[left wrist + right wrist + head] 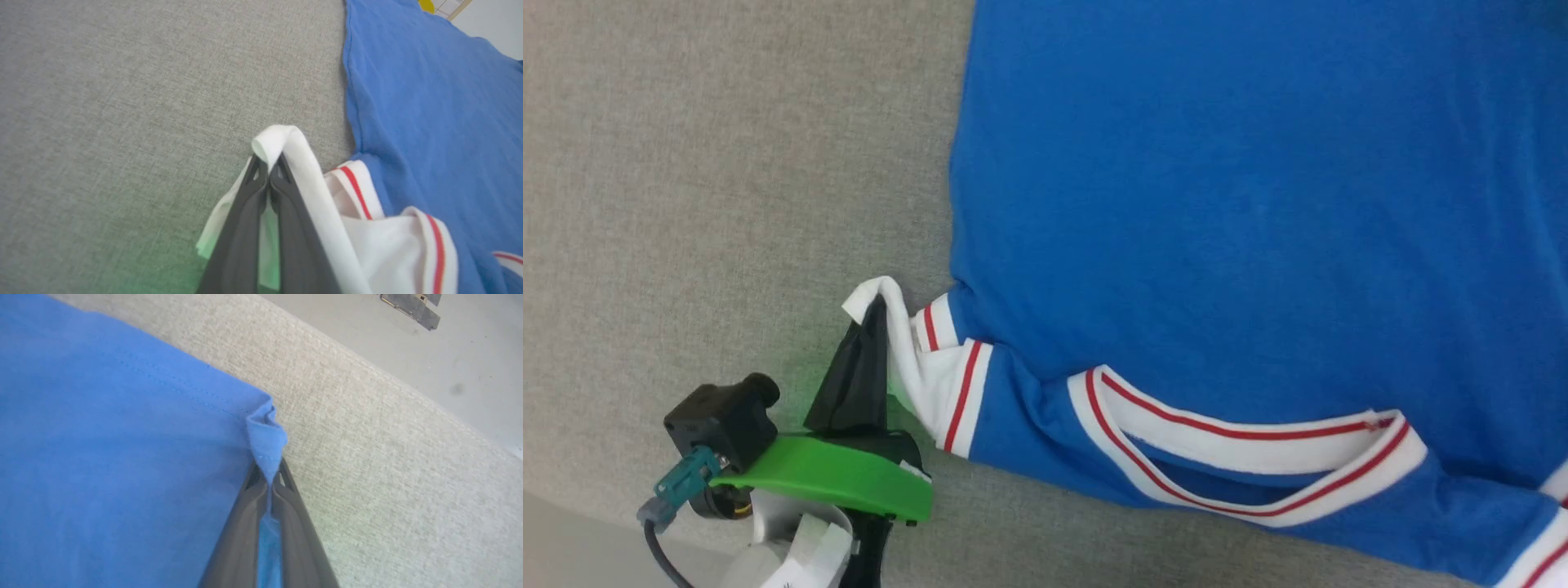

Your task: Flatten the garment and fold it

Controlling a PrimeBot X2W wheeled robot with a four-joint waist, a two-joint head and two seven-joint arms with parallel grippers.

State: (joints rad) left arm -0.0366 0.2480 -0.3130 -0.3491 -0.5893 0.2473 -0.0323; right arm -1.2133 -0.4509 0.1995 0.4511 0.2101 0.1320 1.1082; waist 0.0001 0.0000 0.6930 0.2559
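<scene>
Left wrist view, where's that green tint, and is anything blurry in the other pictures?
Left wrist view: green glow on the grey surface and white sleeve beside the left gripper; striped trim at lower right is soft. Head view: sharp, evenly lit, green cast by the green plate. Right wrist view: faint green tint right of the right gripper; shirt slightly soft.

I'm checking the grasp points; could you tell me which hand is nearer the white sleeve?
Left. The left hand is shut on the white sleeve itself; the right hand pinches a plain blue corner of the garment.
</scene>
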